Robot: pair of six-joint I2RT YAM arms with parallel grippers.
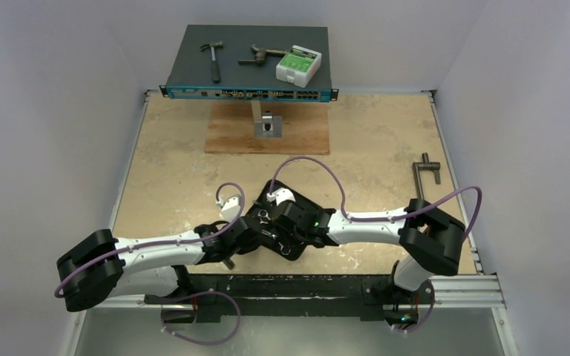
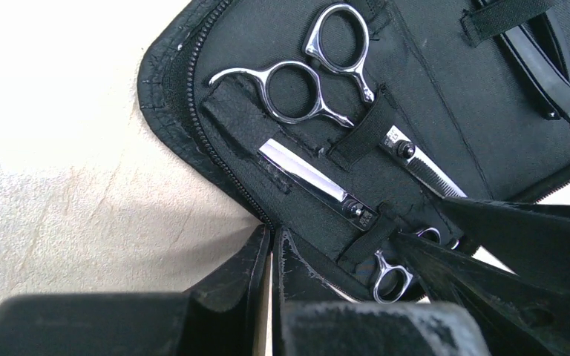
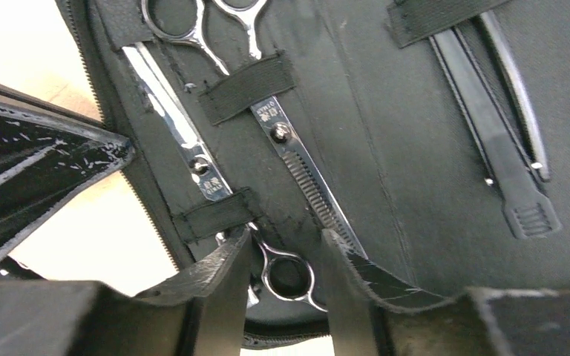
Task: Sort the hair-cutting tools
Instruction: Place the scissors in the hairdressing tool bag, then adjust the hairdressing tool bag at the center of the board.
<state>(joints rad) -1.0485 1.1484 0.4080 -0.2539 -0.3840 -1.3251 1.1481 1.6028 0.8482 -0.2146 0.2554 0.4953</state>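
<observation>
Left wrist view: the black zip case (image 2: 445,96) lies open on the table between the two arms, near the front edge. Inside, the thinning scissors (image 2: 423,167) sit under an elastic loop. Just beside them the straight scissors (image 2: 304,178) lie under a loop of their own, with their rings at the opposite end. On the other panel the black hair clip (image 2: 549,74) is tucked under a strap. I cannot pick out the comb in any view.

Claws: the left gripper (image 2: 271,241) has its fingers closed together at the case's zip edge; whether they pinch the rim, I cannot tell. The right gripper (image 3: 286,245) has its fingers apart, straddling a ring handle of the straight scissors and gripping nothing.

Judgement: mostly done, since both scissors and the clip look stowed. Left to do: account for the comb.

Surface: mottled beige table top (image 1: 371,148), with a wooden board (image 1: 297,137) toward the back. Behind it a network switch (image 1: 245,74) carries a hammer (image 1: 211,59), a rusty tool (image 1: 260,55) and a white-green box (image 1: 298,65). A grey T-bar (image 1: 424,174) lies at the right. Plain pale walls enclose three sides.
</observation>
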